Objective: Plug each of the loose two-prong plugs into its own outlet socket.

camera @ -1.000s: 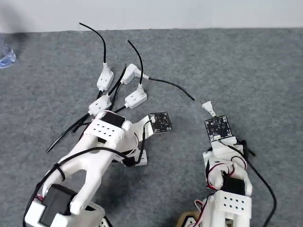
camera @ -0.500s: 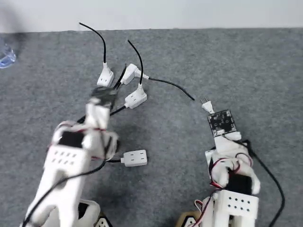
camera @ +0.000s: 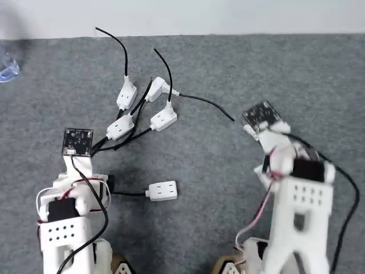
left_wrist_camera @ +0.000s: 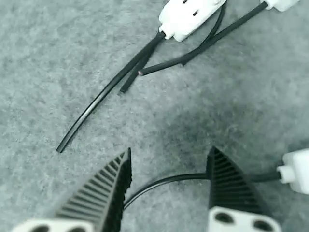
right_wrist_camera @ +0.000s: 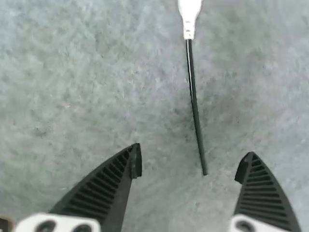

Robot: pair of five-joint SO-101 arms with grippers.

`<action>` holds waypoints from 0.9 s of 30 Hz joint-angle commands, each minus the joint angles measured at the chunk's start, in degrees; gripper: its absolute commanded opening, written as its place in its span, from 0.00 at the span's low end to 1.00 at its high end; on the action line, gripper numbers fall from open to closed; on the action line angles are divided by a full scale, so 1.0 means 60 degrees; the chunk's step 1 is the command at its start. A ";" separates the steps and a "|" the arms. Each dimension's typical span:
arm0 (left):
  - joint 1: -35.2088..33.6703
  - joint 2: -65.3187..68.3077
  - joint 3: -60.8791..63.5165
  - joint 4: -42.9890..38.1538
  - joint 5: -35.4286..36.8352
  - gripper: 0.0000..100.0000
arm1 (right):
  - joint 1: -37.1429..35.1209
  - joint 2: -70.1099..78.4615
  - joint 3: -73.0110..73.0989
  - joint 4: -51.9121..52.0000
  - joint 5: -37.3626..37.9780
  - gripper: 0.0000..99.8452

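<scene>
Several white outlet sockets and plugs on black cords lie clustered at the table's back left: one [camera: 126, 94], another [camera: 158, 87], a third [camera: 163, 119] and a fourth [camera: 121, 127]. A white outlet block [camera: 162, 190] lies alone nearer the front. My left gripper [left_wrist_camera: 170, 152] is open low over the carpet, straddling a black cord [left_wrist_camera: 164, 183], with a white socket [left_wrist_camera: 190, 14] beyond it. My right gripper [right_wrist_camera: 193, 151] is open above the free end of a black cord [right_wrist_camera: 195, 111] that runs to a white plug body [right_wrist_camera: 189, 19]. A small two-prong plug [camera: 249, 130] peeks out beside the right arm [camera: 296, 188].
Grey carpet covers the table, with a white wall along the back edge. A clear glass object [camera: 8, 67] sits at the far left edge. The left arm [camera: 71, 200] stands at the front left. Open carpet lies between the two arms.
The left arm swung from the middle back to the left and drew in. The right arm rose, over the small two-prong plug.
</scene>
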 commanded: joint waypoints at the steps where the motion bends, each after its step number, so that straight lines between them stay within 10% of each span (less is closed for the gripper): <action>1: 0.0015 -0.0132 0.0256 -0.0498 0.0147 0.23 | -0.0608 0.1531 -0.1568 0.0037 0.1128 0.30; 27: 0.0029 -0.0088 0.0623 -0.0689 0.0103 0.23 | -0.1136 1.1070 -0.8747 -0.1473 -0.1289 0.22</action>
